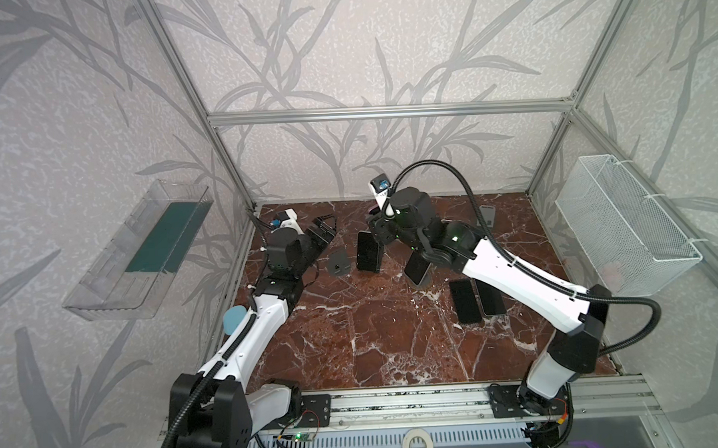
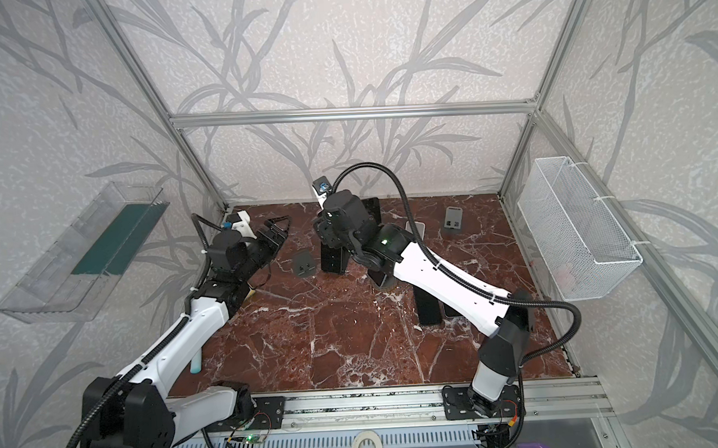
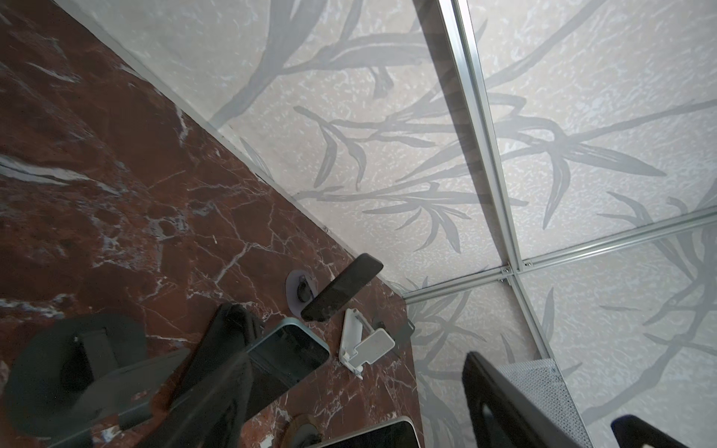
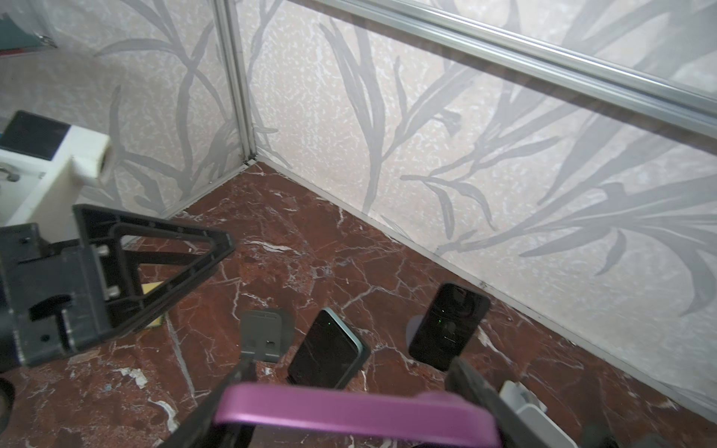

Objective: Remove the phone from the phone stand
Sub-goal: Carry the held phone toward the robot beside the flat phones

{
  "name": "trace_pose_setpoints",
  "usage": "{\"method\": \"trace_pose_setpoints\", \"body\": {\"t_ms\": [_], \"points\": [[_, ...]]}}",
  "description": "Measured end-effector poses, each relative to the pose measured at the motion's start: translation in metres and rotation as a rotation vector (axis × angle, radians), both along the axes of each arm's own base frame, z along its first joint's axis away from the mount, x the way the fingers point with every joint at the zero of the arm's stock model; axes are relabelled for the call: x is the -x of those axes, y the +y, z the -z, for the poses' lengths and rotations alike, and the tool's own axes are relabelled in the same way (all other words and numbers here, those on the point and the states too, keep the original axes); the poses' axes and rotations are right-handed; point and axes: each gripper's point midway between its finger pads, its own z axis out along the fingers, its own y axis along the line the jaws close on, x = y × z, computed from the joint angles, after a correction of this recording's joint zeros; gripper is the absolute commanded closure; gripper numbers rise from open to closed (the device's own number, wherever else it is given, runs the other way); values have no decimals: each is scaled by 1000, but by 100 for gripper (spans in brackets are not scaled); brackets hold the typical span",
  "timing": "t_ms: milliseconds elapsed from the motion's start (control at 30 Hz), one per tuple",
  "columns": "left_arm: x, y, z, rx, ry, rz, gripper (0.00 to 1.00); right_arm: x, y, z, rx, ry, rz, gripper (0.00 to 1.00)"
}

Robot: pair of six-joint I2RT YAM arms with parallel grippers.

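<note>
Above the back middle of the marble table, R gripper is clamped on the pink phone, a finger on each side, phone up off the surface. White stand sits apart, by the teal phone. L gripper hangs w/ jaws spread.

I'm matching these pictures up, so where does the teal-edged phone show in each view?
Top view: teal-edged phone, rear middle of table.
Top view: teal-edged phone, same spot.
Left wrist: teal-edged phone, near the white stand.
Right wrist: teal-edged phone, beyond the purple phone.
Shared landmark: empty grey stand beside it.
</note>
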Motion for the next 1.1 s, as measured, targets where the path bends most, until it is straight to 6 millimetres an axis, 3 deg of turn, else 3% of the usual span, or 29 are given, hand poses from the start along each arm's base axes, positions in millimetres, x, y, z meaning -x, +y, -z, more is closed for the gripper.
{"method": "trace_pose_setpoints", "body": {"t_ms": [167,333,433,600,867,1100], "points": [[16,-46,-1,-28,-13,129,14,-4,-72,-11,-1,-27,114,29],[31,-84,-6,-47,-35,237,14,8,-142,-15,32,-61,217,29],[37,-94,-7,-58,-45,267,14,16,-184,-12,40,-64,289,29],[39,-91,-16,-57,-72,250,14,21,-241,7,76,-27,414,28],[38,-89,-20,-54,-85,235,14,21,-290,61,114,125,527,30],[35,-91,-12,-50,-61,238,14,32,-276,112,27,291,486,30]]}}
